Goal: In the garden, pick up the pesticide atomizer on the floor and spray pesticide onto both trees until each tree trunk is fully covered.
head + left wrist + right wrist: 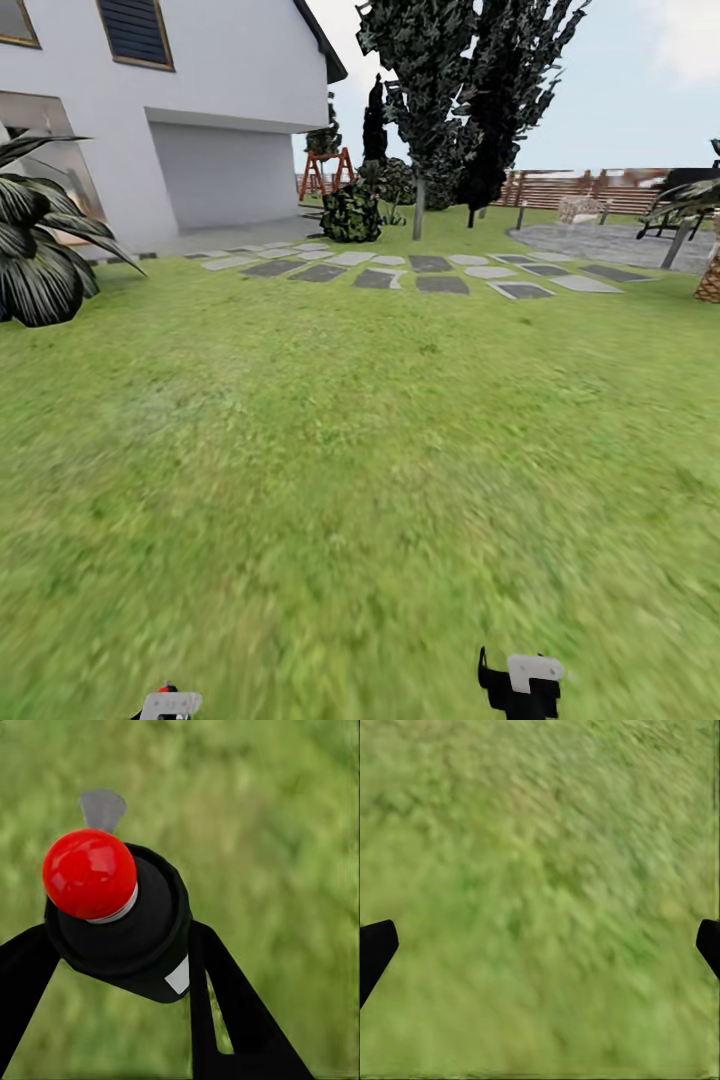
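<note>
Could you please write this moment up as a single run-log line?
left gripper: shut on pesticide atomizer | right gripper: open, over grass | ahead: lawn, stepping stones, tree trunk far off

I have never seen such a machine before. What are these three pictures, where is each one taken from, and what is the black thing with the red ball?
This is a simulated wheeled robot with two arms, standing in a garden. The large picture comes from a camera on its head, looking forward over the grass lawn toward grey stepping stones, a white house and dark trees. At its bottom edge you see the left end effector and the right end effector.

The two small pictures come from cameras on the wrists. In the left wrist one, the black fingers grip the pesticide atomizer, a dark spray can seen from above with a red button on top. In the right wrist one, the right end effector is open and holds nothing, above grass.
</note>
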You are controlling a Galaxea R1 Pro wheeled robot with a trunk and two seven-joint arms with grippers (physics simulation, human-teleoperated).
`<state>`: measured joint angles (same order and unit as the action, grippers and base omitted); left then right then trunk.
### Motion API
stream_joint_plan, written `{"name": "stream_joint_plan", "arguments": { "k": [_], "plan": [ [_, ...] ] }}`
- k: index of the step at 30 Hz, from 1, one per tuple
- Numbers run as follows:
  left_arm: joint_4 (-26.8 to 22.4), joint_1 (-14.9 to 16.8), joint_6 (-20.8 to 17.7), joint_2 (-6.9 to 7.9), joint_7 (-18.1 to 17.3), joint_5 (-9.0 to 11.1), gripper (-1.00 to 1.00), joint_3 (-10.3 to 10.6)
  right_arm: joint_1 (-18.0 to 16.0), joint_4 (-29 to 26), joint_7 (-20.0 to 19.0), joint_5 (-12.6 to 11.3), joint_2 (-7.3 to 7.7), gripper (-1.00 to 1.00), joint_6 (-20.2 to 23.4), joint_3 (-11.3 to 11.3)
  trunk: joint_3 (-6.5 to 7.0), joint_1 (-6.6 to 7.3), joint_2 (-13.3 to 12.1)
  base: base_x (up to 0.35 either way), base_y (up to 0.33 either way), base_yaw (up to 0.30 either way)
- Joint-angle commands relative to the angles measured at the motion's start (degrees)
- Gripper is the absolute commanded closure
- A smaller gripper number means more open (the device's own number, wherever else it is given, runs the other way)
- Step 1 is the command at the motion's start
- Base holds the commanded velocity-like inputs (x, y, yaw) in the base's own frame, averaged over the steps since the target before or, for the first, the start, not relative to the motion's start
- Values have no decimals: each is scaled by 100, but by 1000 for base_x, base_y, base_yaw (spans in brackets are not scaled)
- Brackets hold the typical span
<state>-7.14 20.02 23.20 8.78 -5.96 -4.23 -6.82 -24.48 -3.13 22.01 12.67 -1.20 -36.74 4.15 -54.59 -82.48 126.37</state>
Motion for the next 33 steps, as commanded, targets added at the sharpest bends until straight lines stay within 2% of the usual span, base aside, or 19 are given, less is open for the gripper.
{"name": "stream_joint_plan", "arguments": {
  "k": [1,18,33],
  "plan": [
    [2,2,18,1,-31,-43,100,-52,-4,6,25,60,-3,-100,-9,42,-5,3,2,-224,-198,-268],
    [0,2,18,1,-28,-43,100,-56,-4,6,29,60,-3,-100,-9,42,-5,3,2,-78,-162,-268],
    [2,2,18,-8,-37,-29,100,-49,-4,6,26,60,-3,-100,-9,42,-5,3,2,0,-12,-268]
  ]
}}
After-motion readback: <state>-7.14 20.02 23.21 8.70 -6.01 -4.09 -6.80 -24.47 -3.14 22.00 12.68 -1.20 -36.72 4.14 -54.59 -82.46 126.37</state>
